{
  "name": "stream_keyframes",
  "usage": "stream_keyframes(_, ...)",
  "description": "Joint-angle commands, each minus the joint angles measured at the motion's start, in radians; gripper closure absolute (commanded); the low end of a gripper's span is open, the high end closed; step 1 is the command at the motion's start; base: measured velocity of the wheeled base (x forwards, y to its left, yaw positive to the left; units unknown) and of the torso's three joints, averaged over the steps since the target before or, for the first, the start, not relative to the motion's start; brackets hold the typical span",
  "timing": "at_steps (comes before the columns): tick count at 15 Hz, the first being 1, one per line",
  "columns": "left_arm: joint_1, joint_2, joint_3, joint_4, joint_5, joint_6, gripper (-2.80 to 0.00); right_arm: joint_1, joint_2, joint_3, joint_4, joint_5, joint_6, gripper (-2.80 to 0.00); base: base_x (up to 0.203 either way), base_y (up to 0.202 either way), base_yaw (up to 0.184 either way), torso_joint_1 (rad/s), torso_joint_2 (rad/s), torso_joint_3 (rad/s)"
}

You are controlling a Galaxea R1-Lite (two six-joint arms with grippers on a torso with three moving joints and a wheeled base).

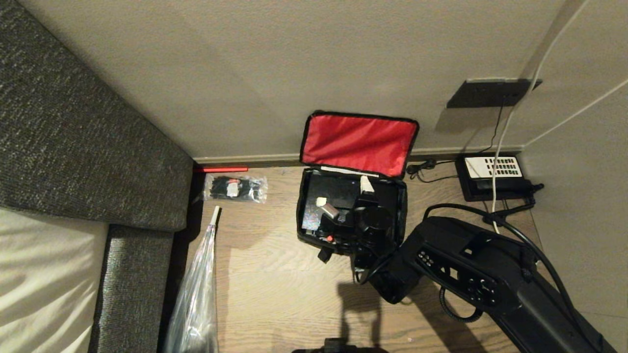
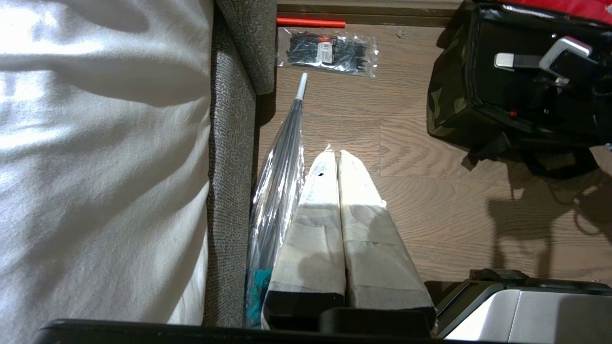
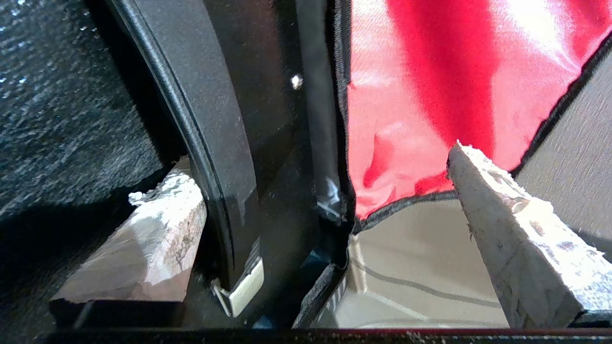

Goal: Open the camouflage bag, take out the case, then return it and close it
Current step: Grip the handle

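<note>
Camouflage bag (image 2: 449, 102) green-brown-black outside, red lid lining (image 1: 358, 143). Case (image 1: 338, 196) black, handle (image 2: 526, 60) ends white, small red spot, maybe a latch. Floor (image 1: 274, 274) brown woodgrain. Sofa (image 1: 73, 147) grey weave.

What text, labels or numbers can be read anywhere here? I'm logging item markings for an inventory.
No text can be read in any view.
Clear plastic packet of black cable ties: red-and-white label, print too small to read.
Black telephone with white keypad: key markings too small to read.
Flat black hard case in the open camouflage fabric bag: pale stickers, no legible print.
Red lid lining: blank.
</note>
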Motion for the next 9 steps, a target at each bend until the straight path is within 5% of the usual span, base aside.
stream_keyframes(1, 0.0, -0.002, 0.003, 0.0, 0.0, 0.0, 0.0, -0.017, 0.0, -0.023, -0.001, 0.026, -0.014, -2.8, 0.0, 0.0, 0.0, 0.0, 0.0, 0.0)
stream_keyframes(9, 0.0, -0.002, 0.003, 0.0, 0.0, 0.0, 0.0, -0.017, 0.032, -0.138, 0.018, 0.017, -0.001, -2.8, 0.0, 0.0, 0.0, 0.0, 0.0, 0.0)
